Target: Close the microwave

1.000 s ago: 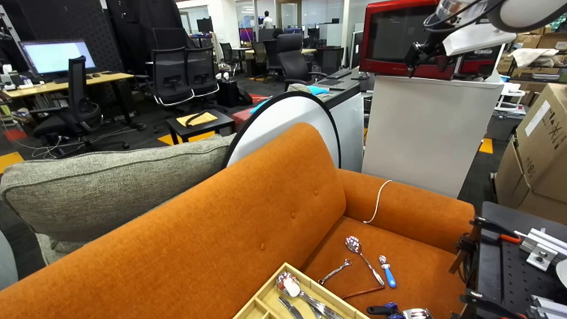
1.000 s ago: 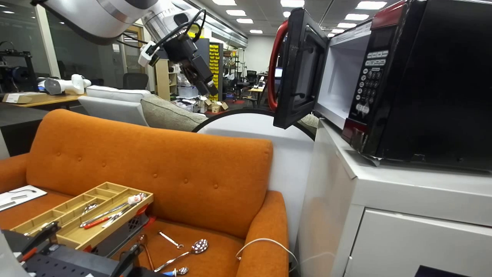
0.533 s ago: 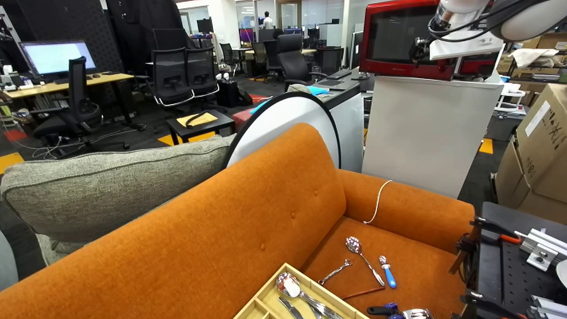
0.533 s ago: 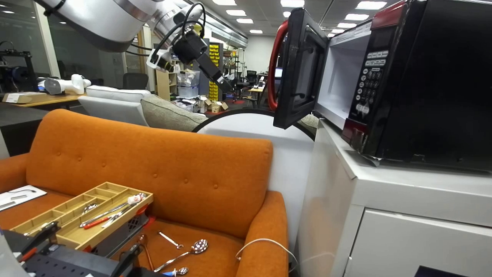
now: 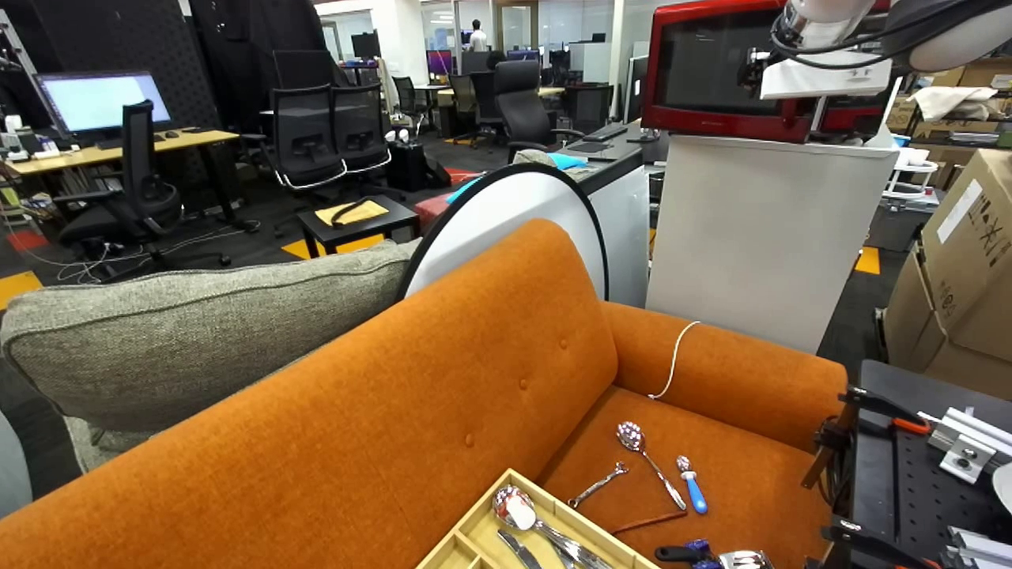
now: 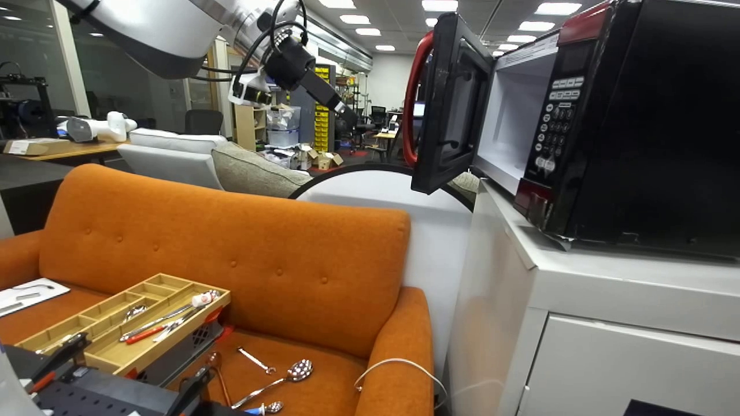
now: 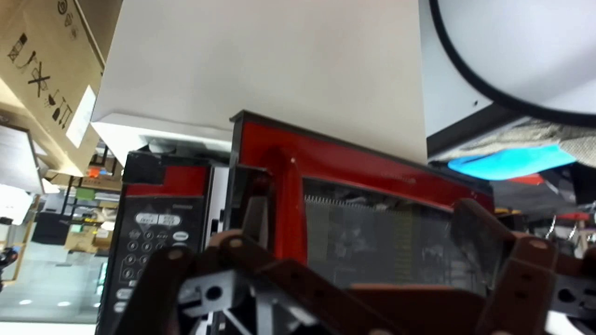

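One open microwave, one pincer

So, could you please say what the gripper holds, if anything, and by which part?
Nothing: the gripper has its jaws apart, short of the red door handle.

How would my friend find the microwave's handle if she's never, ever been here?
By one end of the orange sofa stands a white cabinet with a red-and-black microwave on top. Its door is swung open. The handle is on the door's outer face: a curved red bar, the only part bowing out from the red frame and dark window.
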Robot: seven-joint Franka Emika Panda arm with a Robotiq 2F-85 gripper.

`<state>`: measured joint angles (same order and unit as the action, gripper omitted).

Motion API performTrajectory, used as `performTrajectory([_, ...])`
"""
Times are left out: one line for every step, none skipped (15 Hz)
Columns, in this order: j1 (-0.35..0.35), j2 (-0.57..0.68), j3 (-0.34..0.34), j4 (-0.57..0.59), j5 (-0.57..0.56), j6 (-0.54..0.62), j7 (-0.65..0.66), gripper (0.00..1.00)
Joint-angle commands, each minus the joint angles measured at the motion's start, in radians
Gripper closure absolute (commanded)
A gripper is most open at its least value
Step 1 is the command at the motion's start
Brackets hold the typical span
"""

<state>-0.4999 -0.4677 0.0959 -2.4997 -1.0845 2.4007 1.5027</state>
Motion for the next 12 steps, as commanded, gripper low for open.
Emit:
performTrajectory([0.049, 0.011, -0.034, 0.038, -0.21, -0.114, 0.247, 0.0])
performTrajectory([0.068, 0.019, -0.041, 0.046, -0.256, -0.166, 0.316, 0.0])
performTrajectory([0.091, 0.026, -0.049, 0.051, -0.296, -0.226, 0.383, 0.0])
performTrajectory([0.115, 0.04, -0.054, 0.058, -0.331, -0.286, 0.449, 0.0])
performTrajectory([0.14, 0.055, -0.06, 0.062, -0.362, -0.349, 0.512, 0.0])
performTrajectory([0.165, 0.075, -0.065, 0.069, -0.387, -0.413, 0.573, 0.0])
performTrajectory([0.188, 0.104, -0.072, 0.081, -0.406, -0.476, 0.631, 0.0])
performTrajectory([0.21, 0.135, -0.079, 0.095, -0.416, -0.543, 0.676, 0.0])
performTrajectory([0.232, 0.164, -0.088, 0.107, -0.423, -0.602, 0.718, 0.0])
performTrajectory([0.251, 0.195, -0.101, 0.123, -0.425, -0.644, 0.748, 0.0])
performTrajectory([0.268, 0.226, -0.112, 0.139, -0.427, -0.68, 0.777, 0.0])
performTrajectory([0.282, 0.256, -0.124, 0.16, -0.422, -0.704, 0.796, 0.0])
